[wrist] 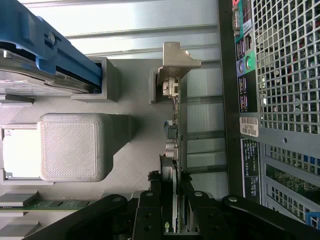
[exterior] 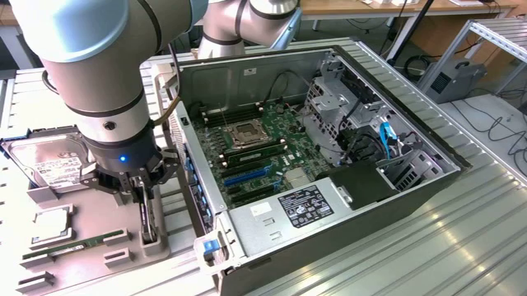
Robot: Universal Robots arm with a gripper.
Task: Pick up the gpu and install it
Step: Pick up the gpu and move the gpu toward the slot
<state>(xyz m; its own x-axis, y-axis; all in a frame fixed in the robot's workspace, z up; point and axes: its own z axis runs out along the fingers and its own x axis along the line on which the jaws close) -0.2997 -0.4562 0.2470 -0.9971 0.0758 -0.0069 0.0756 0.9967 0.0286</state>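
GPU [exterior: 148, 225] is standing on its long edge in a slot of the gray printed fixture [exterior: 107, 209], directly beneath the gripper [exterior: 142, 197] and not yet lifted out. The gripper is straddling the card's upper edge, and in the wrist view its fingers [wrist: 150, 205] are pressing against the two flat faces, so it is clamping the GPU [wrist: 173, 135] rather than hanging loose over it.

The card is looking light and stiff, but fragile. It is a thin board carrying small parts along its edge, so a squeeze on the bare flat faces (as the fingers are doing) is suiting it better than any hold on the components or the contact edge. It is likely to resist bending, though a skewed pull is risking a jam in the slot.

Its long axis is lying level, running straight out ahead of the fingers, with the silver bracket [wrist: 175, 62] at the far end, away from the gripper. How far the board is reaching back behind the fingers is hidden. The faces are standing upright, roughly parallel to the perforated rear wall of the computer case [wrist: 285, 75], which is sitting just beside the gripper. The hard drive [exterior: 49, 163] and the RAM stick [exterior: 70, 246] are resting on the fixture on the gripper's other side.
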